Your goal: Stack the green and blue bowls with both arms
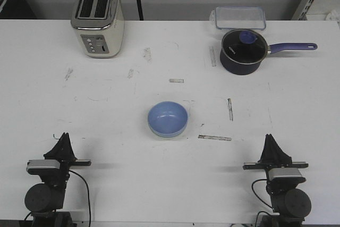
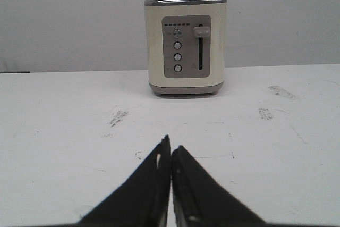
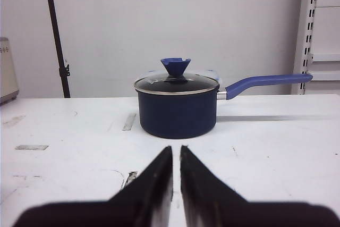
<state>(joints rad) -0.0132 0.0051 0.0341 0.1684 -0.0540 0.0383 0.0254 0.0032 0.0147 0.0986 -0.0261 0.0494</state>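
A light periwinkle blue bowl [image 1: 168, 118] sits upright at the middle of the white table [image 1: 106, 110]. A thin pale band shows under its near rim; I cannot tell whether that is the mint green bowl, which I see nowhere else. My left gripper [image 1: 64, 136] rests shut and empty near the table's front edge, left of the bowl and well apart from it. My right gripper [image 1: 269, 138] rests shut and empty at the front right, equally far away. Neither wrist view shows a bowl; the left gripper [image 2: 170, 144] and the right gripper [image 3: 176, 150] each have their jaws together over bare table.
A cream toaster [image 1: 98, 19] stands at the back left and shows in the left wrist view [image 2: 185, 44]. A dark navy pot [image 1: 242, 51] with a purple handle stands at the back right and shows in the right wrist view [image 3: 178, 104]. A clear lidded box [image 1: 239, 17] lies behind it.
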